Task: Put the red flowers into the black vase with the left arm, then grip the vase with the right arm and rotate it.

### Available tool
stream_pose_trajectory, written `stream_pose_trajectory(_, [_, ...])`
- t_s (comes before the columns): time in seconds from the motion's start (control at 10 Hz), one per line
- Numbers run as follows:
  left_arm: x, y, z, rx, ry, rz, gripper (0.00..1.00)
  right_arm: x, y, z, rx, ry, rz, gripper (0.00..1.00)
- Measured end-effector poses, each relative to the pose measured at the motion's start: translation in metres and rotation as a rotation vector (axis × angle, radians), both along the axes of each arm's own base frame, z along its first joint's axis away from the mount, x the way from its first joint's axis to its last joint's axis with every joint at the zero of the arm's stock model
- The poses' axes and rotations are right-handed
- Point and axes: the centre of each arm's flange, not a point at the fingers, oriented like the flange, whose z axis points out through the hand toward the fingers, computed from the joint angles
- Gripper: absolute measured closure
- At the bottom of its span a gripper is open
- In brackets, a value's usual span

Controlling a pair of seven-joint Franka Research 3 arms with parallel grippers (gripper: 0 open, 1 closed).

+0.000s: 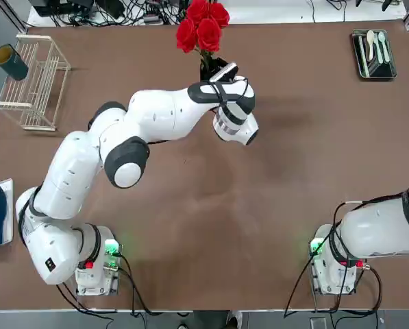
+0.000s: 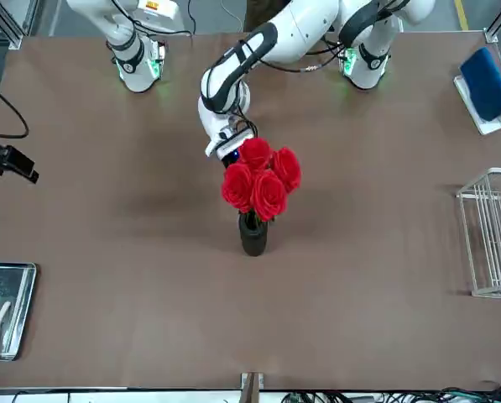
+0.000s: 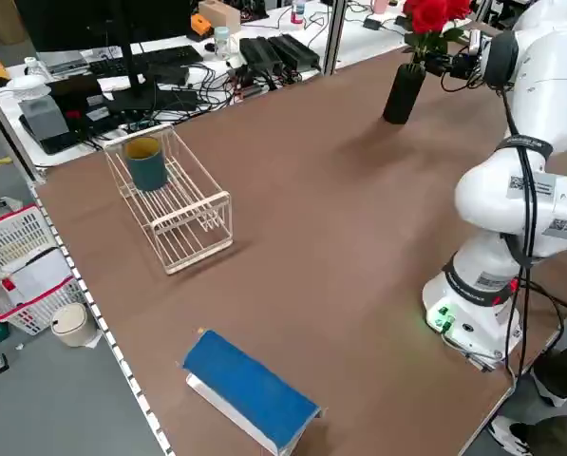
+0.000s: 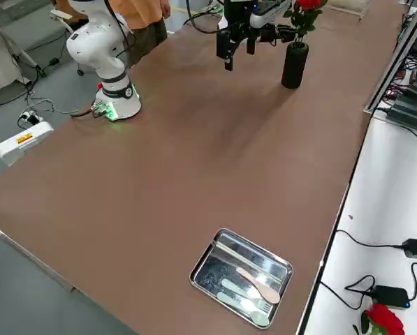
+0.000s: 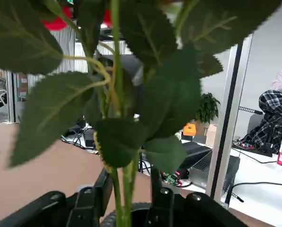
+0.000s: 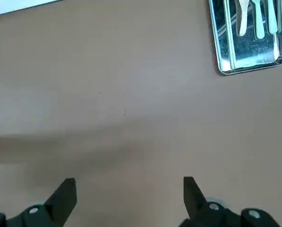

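- Top view: red flowers [image 1: 204, 31] noted upright at the far side of the table [image 1: 218, 240], beyond the left arm's outstretched end.
- Front view: black vase [image 2: 253, 237] seen standing on the table, blooms massed above its mouth; stems carried down into the vase.
- Left wrist view: left pincer [image 5: 129, 182] held at the flowers, just above the vase mouth; its fingers are parted, one to each side of the green stems, which are left unclamped. Grip released.
- Right wrist view: right pincer [image 6: 130, 184] found wide open over the table, nothing grasped, well apart from the vase.
- Metal tray [image 4: 209, 279] placed on the robot's right side of the table; cutlery [image 4: 257, 285] laid in it.
- White wire rack [image 3: 183, 217] set on the robot's left side; green cup [image 3: 147, 167] supported at one end of it.
- Blue-topped object [image 3: 250, 385] with a white base also placed on that side, nearer the left arm's base.
- Person in orange [image 4: 140, 15] glimpsed beyond the table, face out of frame.
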Motion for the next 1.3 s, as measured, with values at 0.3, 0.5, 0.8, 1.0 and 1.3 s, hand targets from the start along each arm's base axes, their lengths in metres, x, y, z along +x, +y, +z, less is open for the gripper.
stream_pose_trajectory(0.3, [0.0,0.0,-0.001,0.0,0.0,0.0,0.47,0.0,0.0,0.0,0.0,0.003,0.0,0.0])
stream_pose_trajectory(0.5, [0.0,0.0,-0.002,0.001,0.002,-0.001,0.44,0.0,0.003,-0.001,0.001,0.005,0.006,0.0])
stream_pose_trajectory(0.8, [-0.001,0.001,-0.01,0.009,0.01,-0.003,0.44,0.0,0.012,-0.001,0.001,0.005,0.021,0.0])
stream_pose_trajectory(1.0, [-0.001,0.001,-0.012,0.011,0.012,-0.003,0.44,0.0,0.013,-0.001,0.001,0.006,0.022,0.0])
stream_pose_trajectory(1.3, [-0.001,0.001,-0.012,0.011,0.012,-0.003,0.44,0.0,0.015,-0.001,0.001,0.013,0.026,0.0])
